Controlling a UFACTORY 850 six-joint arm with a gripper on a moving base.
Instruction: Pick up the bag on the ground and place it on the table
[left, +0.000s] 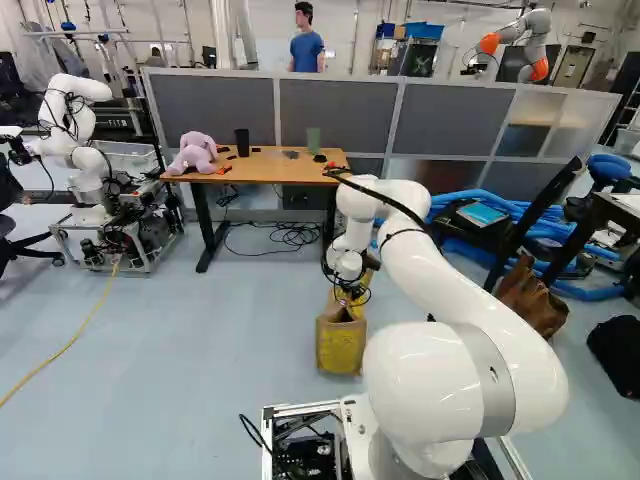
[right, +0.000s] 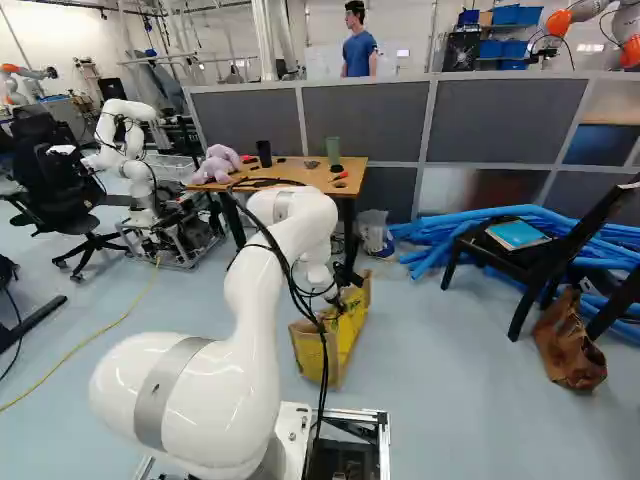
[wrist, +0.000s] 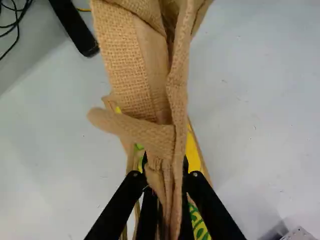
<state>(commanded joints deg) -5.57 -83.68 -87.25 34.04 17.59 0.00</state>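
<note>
Ahead of base, short of table (left: 262, 166): gripper (wrist: 165, 170) clamped on bag's (left: 340, 345) bunched upper cloth, likely so weight hangs below, mouth up, for lift.

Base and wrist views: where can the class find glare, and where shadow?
Both base views: soft pale highlights on the arm's rounded white casing, shading underneath; wrist view: dim shade on the floor near the black bar, dark folds in the bag.

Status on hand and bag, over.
Hand shut on bag by its burlap top. Bag not yet on table; floor contact unclear. Plush, black cup, green cup may crowd tabletop.
</note>
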